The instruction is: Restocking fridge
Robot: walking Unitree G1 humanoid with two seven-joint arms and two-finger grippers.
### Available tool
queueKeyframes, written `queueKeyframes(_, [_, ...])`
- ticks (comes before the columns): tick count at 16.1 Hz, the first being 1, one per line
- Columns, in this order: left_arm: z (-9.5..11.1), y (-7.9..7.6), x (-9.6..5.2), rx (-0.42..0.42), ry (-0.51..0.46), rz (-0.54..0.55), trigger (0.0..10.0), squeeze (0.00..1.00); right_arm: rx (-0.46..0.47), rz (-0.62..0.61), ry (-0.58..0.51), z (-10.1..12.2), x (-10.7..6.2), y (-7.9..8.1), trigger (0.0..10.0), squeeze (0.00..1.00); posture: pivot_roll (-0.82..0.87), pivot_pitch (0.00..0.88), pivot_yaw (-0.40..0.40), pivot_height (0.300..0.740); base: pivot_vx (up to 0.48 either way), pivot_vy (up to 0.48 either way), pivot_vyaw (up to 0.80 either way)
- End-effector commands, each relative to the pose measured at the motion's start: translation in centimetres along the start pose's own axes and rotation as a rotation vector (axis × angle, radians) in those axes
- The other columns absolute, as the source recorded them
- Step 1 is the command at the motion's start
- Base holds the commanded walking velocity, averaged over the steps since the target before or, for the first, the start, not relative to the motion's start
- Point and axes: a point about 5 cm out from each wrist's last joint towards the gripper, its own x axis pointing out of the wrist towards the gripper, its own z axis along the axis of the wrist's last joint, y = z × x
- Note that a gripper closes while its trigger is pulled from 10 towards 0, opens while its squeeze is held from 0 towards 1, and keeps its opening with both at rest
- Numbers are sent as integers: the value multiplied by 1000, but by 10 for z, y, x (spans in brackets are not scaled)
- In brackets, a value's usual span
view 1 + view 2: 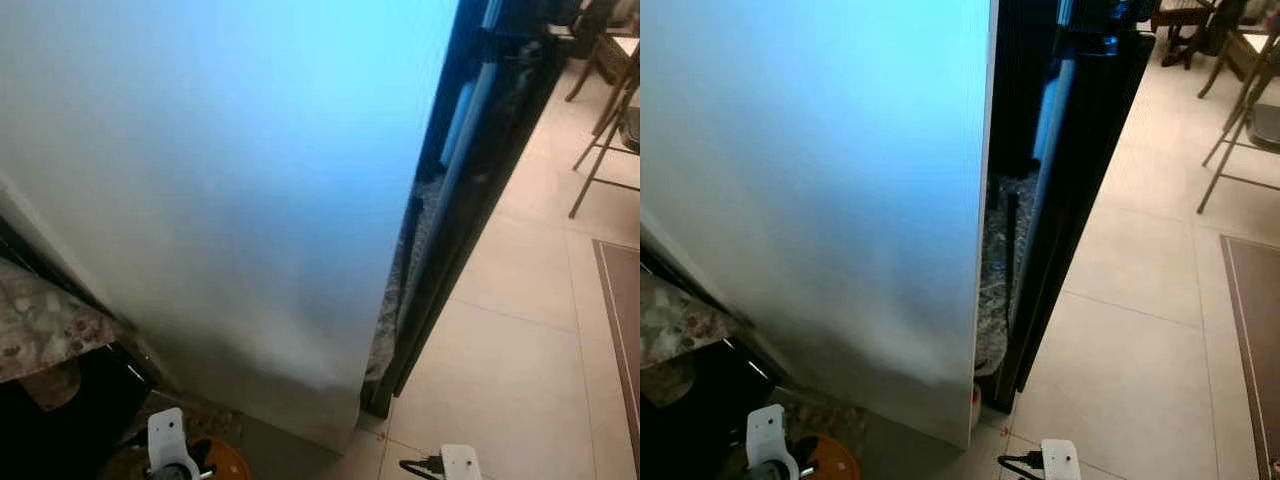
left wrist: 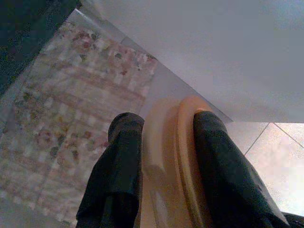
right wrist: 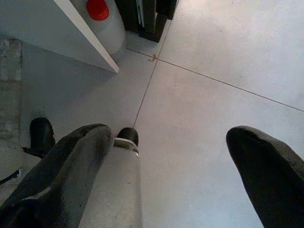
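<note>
Underfoot lies a pale tiled floor (image 1: 520, 350), with chairs (image 1: 605, 110) far off to the right and a rug's edge (image 1: 620, 320) beside them. Close ahead stands the white fridge door (image 1: 220, 180), a dark gap along its right edge. A flower-patterned cloth lies low left. The left gripper (image 2: 164, 142) has its fingers (image 2: 118, 166) clamped on an orange container (image 2: 166, 156) near the door's foot. The right gripper (image 3: 166, 156) hangs over bare tile, fingers spread apart. A red-capped bottle (image 3: 102, 14) stands behind the door's edge.
</note>
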Motion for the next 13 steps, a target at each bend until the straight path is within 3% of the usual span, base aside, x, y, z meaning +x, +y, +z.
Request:
queueKeyframes(1, [-9, 3, -2, 18, 39, 13, 10000, 0, 14, 2, 10, -4, -1, 2, 10000, 0, 20, 38, 1, 740, 0, 0, 0])
queueKeyframes(3, [-9, 3, -2, 20, 39, 14, 10000, 0, 10, 4, 11, -4, -1, 1, 10000, 0, 19, 38, -1, 740, 0, 0, 0])
queueKeyframes(13, [-9, 4, -2, 20, 39, 16, 10000, 0, 9, 4, 11, -4, -1, 2, 10000, 0, 19, 24, 2, 740, 0, -267, 0])
